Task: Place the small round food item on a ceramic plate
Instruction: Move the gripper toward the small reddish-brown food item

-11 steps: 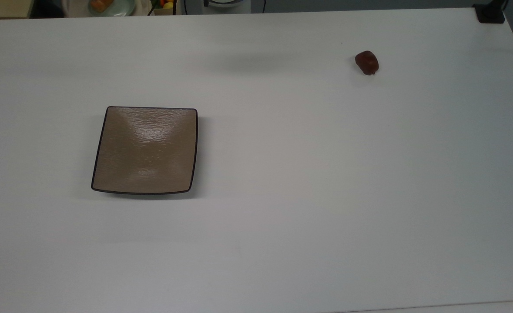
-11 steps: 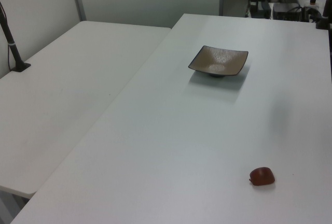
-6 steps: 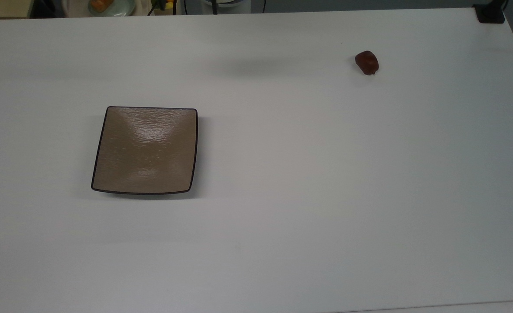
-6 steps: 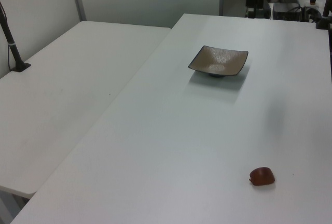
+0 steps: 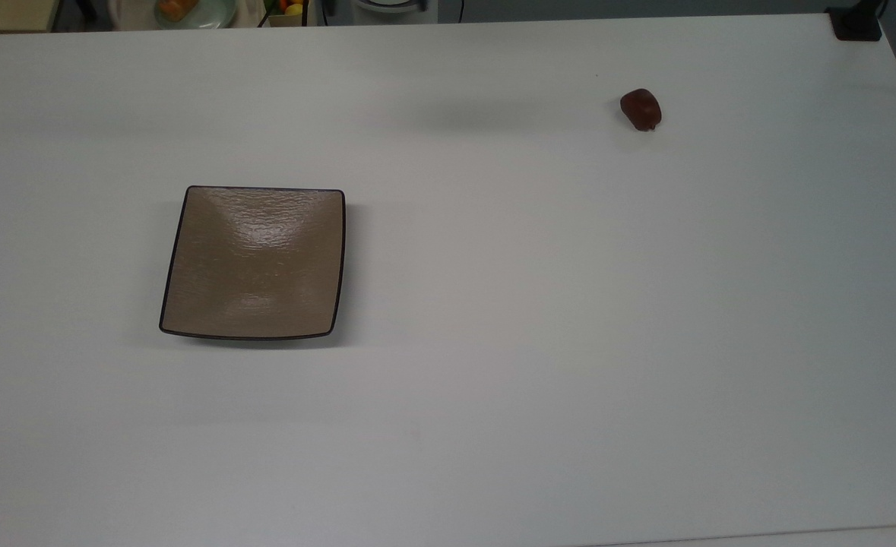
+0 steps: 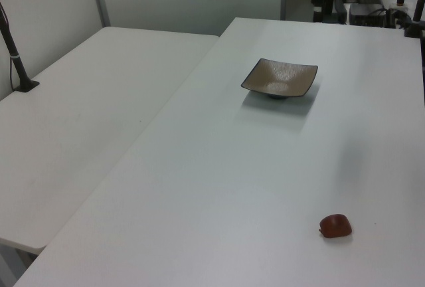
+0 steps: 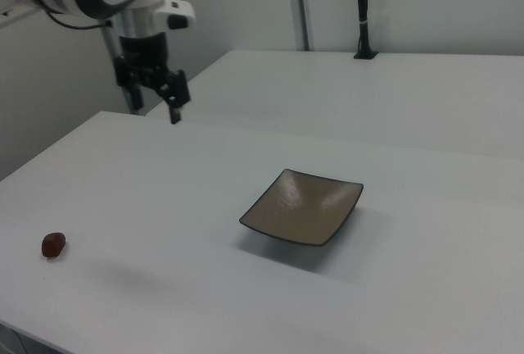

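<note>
Status: nothing of the task is done yet. The small round food item (image 5: pixel 641 109) lies bare on the counter (image 5: pixel 539 319), toward the top view's upper right, untouched. In the left view it sits near the lower right (image 6: pixel 335 226); in the right view, at the far left (image 7: pixel 53 245).

The ceramic plate (image 5: pixel 253 262) is empty, flat on the counter, well apart from the food item, on the top view's left half. Nothing lies between the 2.

My gripper (image 7: pixel 174 102) hangs in the air above the near side of the counter in the right view, at the right view's upper left, holding nothing. It is well apart from both the food item and the plate. Its fingers are spread.

Remaining, by my judgement: all 4 steps — travel over to the food item, descend and close on it, carry it across to the plate, release onto the plate's surface. The item is small, rounded and glossy, so it may roll or slip if I close off-centre.
</note>
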`<control>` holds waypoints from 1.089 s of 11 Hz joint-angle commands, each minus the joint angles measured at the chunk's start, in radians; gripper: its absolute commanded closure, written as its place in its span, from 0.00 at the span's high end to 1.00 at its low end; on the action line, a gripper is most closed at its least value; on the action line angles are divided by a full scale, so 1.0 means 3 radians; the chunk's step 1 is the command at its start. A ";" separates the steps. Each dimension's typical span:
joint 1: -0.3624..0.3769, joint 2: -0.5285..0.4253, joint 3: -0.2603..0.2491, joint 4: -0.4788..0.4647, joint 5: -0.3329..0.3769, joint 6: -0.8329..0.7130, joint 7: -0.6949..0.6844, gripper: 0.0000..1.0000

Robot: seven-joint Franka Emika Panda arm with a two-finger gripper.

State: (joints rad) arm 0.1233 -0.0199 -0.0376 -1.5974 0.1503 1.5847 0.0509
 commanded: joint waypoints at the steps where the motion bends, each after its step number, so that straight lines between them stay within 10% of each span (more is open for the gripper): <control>1: 0.0049 -0.0107 0.0472 -0.0039 0.0036 -0.0149 -0.0077 1.00; 7: 0.0049 0.0025 0.1454 -0.0268 0.0077 -0.0128 -0.0129 1.00; 12: 0.0054 0.0041 0.1935 -0.0978 0.0184 0.0596 -0.0006 1.00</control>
State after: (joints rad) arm 0.1471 0.0161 0.4953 -1.7685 0.1800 1.6470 0.0371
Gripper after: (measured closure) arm 0.000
